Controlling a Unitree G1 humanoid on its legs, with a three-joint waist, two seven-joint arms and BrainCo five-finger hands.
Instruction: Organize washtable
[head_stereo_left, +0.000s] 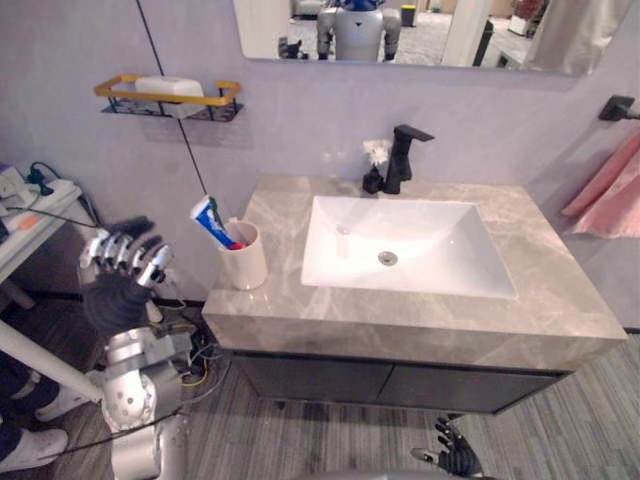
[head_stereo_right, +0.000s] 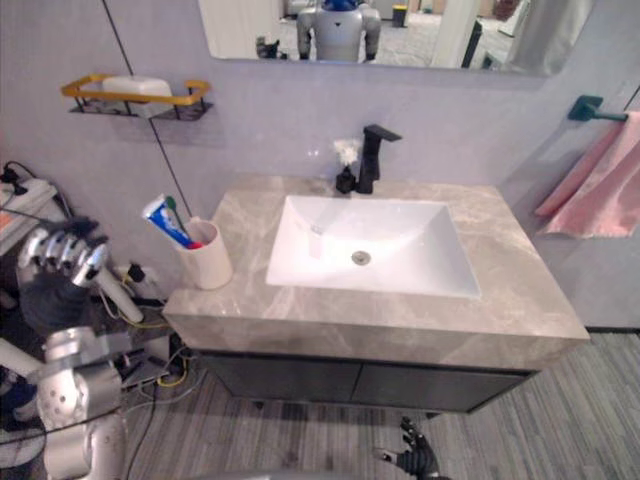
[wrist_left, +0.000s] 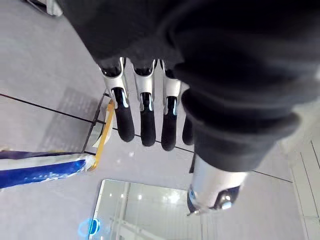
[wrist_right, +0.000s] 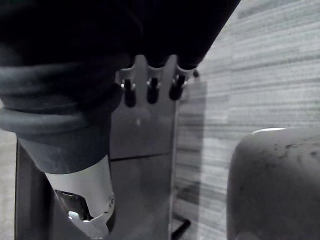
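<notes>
A white cup (head_stereo_left: 245, 262) stands at the left end of the grey marble countertop (head_stereo_left: 420, 320). A blue and white toothpaste tube (head_stereo_left: 213, 222) leans out of it, red cap down. My left hand (head_stereo_left: 118, 292) is raised beside the counter's left edge, left of the cup and apart from it, open and holding nothing. Its straight fingers (wrist_left: 145, 120) show in the left wrist view, with the toothpaste tube (wrist_left: 40, 170) off to one side. My right hand (head_stereo_left: 455, 458) hangs low in front of the dark cabinet, open and holding nothing.
A white basin (head_stereo_left: 470, 262) is sunk into the counter, with a small pale thing (head_stereo_left: 343, 240) on its left slope. Behind it stand a black faucet (head_stereo_left: 403, 155) and a small dark bottle (head_stereo_left: 373, 180). A yellow-rimmed wall shelf (head_stereo_left: 168, 97) holds a white box. A pink towel (head_stereo_left: 610, 190) hangs at the right.
</notes>
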